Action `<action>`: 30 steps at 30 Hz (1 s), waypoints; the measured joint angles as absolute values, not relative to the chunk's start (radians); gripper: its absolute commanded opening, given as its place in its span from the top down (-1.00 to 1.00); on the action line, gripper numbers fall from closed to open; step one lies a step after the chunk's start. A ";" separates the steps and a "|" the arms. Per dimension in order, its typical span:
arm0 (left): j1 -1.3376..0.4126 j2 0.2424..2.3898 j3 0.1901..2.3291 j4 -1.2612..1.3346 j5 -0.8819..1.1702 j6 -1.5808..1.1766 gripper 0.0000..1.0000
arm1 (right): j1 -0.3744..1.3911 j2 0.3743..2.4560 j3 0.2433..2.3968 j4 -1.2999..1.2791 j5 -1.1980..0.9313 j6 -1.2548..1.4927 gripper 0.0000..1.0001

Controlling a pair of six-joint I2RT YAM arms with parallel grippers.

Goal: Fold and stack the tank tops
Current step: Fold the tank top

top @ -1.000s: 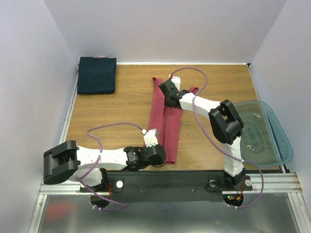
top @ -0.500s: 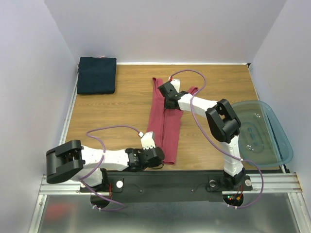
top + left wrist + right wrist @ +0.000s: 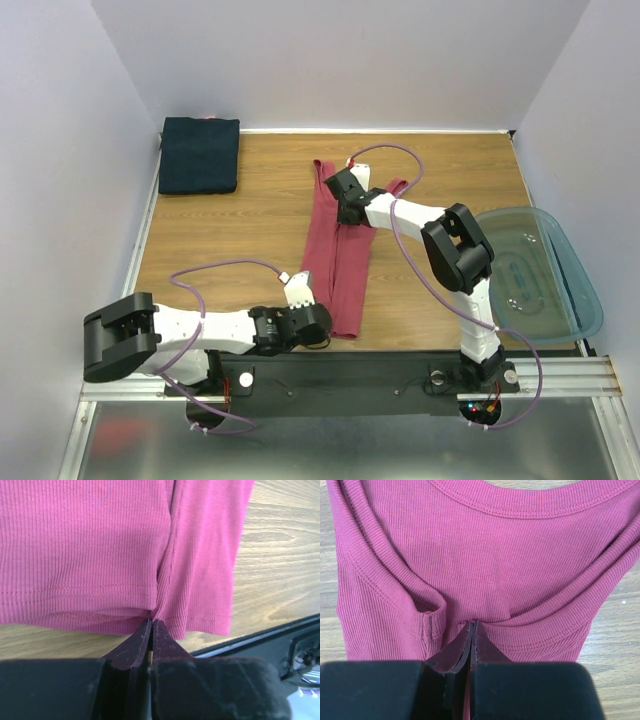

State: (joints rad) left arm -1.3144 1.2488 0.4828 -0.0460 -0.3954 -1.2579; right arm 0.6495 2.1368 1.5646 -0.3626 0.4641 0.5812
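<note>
The rose-red tank top [image 3: 338,255] lies mid-table as a long narrow strip, its straps at the far end. My left gripper [image 3: 322,335] is shut on its near hem; the left wrist view shows the ribbed cloth [image 3: 100,550] puckered into the closed tips [image 3: 151,622]. My right gripper [image 3: 347,207] is shut on the top's far part below the scooped neck. In the right wrist view the cloth [image 3: 510,550] bunches at the closed tips [image 3: 473,625]. The dark navy tank top [image 3: 200,155] lies as a flat rectangle at the far left corner.
The translucent blue-green tub [image 3: 545,270] hangs over the table's right edge next to the right arm. White walls close off the left, far and right sides. The black rail [image 3: 380,370] runs along the near edge, just nearer than my left gripper.
My left arm has shifted a little left and nearer with the hem pinched. My right gripper has sunk slightly on the top's far part. The top has stayed a narrow strip.
</note>
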 measured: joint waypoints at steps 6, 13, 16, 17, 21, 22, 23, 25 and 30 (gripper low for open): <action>-1.315 1.202 0.477 -0.057 -0.392 -1.249 0.45 | 0.649 2.139 1.565 -0.359 0.464 0.581 0.99; -1.321 1.144 0.462 -0.082 -0.382 -1.242 0.25 | 0.649 2.148 1.576 -0.353 0.464 0.581 0.99; -1.321 1.107 0.454 -0.097 -0.382 -1.243 0.24 | 0.649 2.149 1.576 -0.351 0.465 0.581 0.99; -1.321 1.098 0.453 -0.101 -0.382 -1.243 0.24 | 0.649 2.149 1.576 -0.351 0.465 0.581 0.99; -1.321 1.057 0.452 -0.118 -0.383 -1.242 0.24 | 0.649 2.149 1.576 -0.350 0.464 0.581 0.85; -1.321 1.049 0.452 -0.123 -0.386 -1.240 0.24 | 0.649 2.149 1.576 -0.350 0.464 0.581 0.77; -1.322 1.037 0.452 -0.130 -0.392 -1.238 0.24 | 0.649 2.149 1.576 -0.350 0.463 0.580 0.58; -1.322 1.031 0.458 -0.147 -0.402 -1.236 0.24 | 0.649 2.149 1.576 -0.350 0.462 0.577 0.39; -1.295 1.034 0.527 -0.221 -0.442 -1.199 0.27 | 0.649 2.141 1.576 -0.351 0.436 0.573 -0.18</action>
State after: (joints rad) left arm -1.2949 1.0344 0.5270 -0.2211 -0.4423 -1.1988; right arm 0.6487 2.1410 1.5764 -0.3511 0.4362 0.5732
